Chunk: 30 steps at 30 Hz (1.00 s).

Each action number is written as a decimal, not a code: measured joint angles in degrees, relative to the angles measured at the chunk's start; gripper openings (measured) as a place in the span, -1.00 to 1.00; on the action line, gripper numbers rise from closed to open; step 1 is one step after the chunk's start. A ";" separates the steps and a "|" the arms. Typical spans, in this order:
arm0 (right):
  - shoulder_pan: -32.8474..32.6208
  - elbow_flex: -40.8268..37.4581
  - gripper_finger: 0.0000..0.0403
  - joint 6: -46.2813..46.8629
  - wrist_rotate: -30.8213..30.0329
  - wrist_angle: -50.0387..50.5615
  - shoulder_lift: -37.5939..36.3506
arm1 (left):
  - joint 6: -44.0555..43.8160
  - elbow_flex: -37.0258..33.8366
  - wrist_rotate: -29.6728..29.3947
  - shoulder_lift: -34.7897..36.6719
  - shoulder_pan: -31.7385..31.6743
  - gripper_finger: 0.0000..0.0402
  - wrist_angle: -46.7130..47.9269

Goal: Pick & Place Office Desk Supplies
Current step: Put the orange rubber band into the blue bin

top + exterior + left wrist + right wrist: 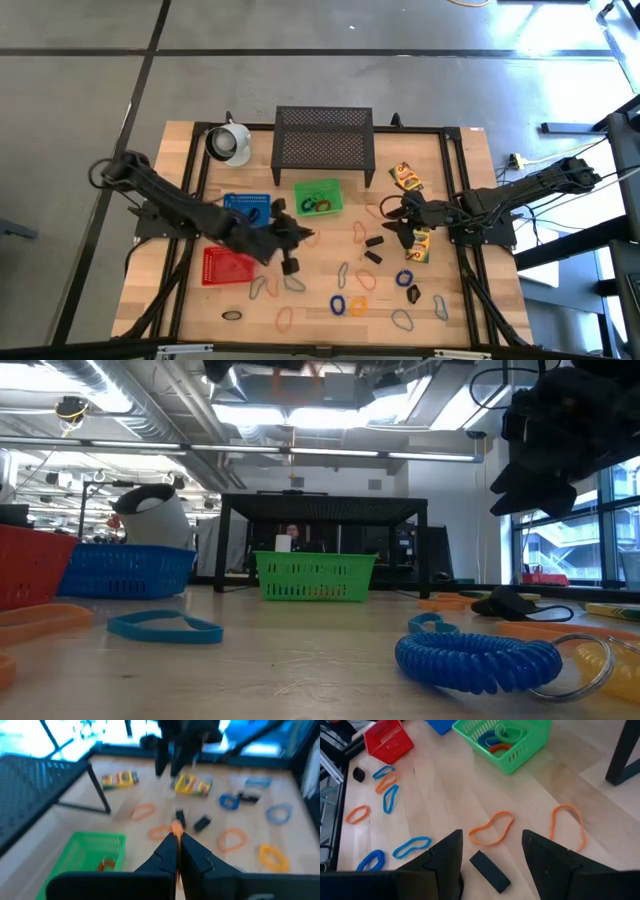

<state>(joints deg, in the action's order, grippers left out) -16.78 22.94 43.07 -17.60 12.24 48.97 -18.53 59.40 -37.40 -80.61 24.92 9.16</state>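
Left gripper (176, 845) clenched on a thin orange rubber band (176, 827), raised above the table (200, 310) near the green basket (318, 197). Green basket holding blue and orange loops, just in front of the black mesh stand (323, 137). Blue basket (247, 207) and red basket (228, 266) beside the left arm. Right gripper (490, 855) released, fingers wide, poised over a small black clip (490, 870) and an orange loop (491, 834). 2 yellow crayon boxes (405, 177) near the right arm. Loose blue, orange and grey bands scattered along the table's front edge. White cup (229, 143) at the back left.
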 joint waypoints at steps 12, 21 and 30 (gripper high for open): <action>0.07 0.00 0.03 3.68 -6.39 -0.71 0.09 | 19.46 -18.33 11.86 7.77 -2.77 -0.98 -43.25; 0.07 0.00 0.03 10.36 -7.50 -0.94 0.09 | 6.19 -18.81 -3.46 10.18 -3.48 -0.98 -23.62; 0.07 0.00 0.03 12.04 -10.61 -1.88 0.09 | -33.36 -18.80 -3.47 16.69 -3.73 -0.98 28.74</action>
<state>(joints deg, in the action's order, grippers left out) -16.71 22.94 55.11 -28.22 10.36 49.06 -51.89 40.60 -40.87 -63.92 21.19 37.90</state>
